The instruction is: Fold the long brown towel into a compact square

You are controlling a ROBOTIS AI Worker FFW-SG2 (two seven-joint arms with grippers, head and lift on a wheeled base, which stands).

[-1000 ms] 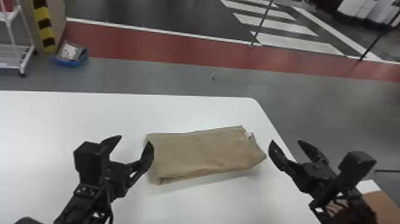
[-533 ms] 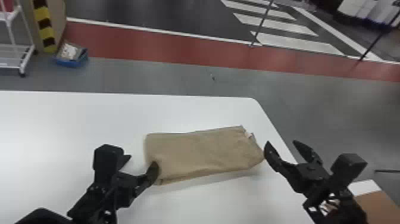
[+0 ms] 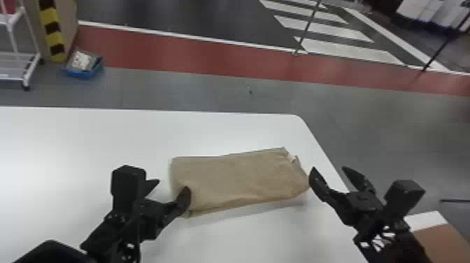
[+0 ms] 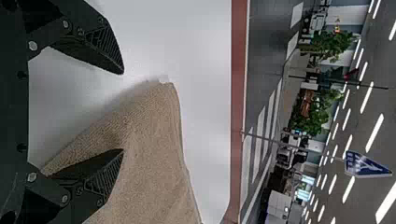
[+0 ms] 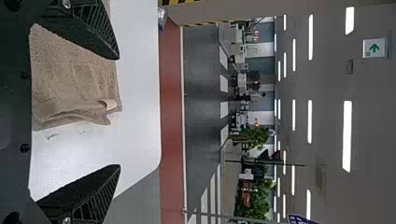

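"Status?"

"Both of mine empty. L gripper (image 3: 172, 185): fingers spread at the towel's (image 3: 241, 178) L end, 1 over its near corner, 1 off past the edge. Contact? Can't tell. R gripper (image 3: 328, 168): fingers apart too, just beside the R end."

"Where's the towel?"

"Flat on the white table (image 3: 87, 140), near the R edge, approx. crosswise. It's an oblong, wider than deep. R end's a bit ragged, layers showing by a pale label (image 5: 110, 103)."

"Which step?"

"Prob. the last big fold: L end over to R, for a square. Next I'd get the L fingertips round all layers at that end, pinch, lift low, carry across. R could steady the far end or tidy those layers. Risk: nipping the top layer only, so the stack shears."

"Room?"

"Plenty on the L & beyond the towel. R's tight: table edge runs close by the R gripper, floor (image 3: 384, 140) past it, so I'd keep R moves short & inward."
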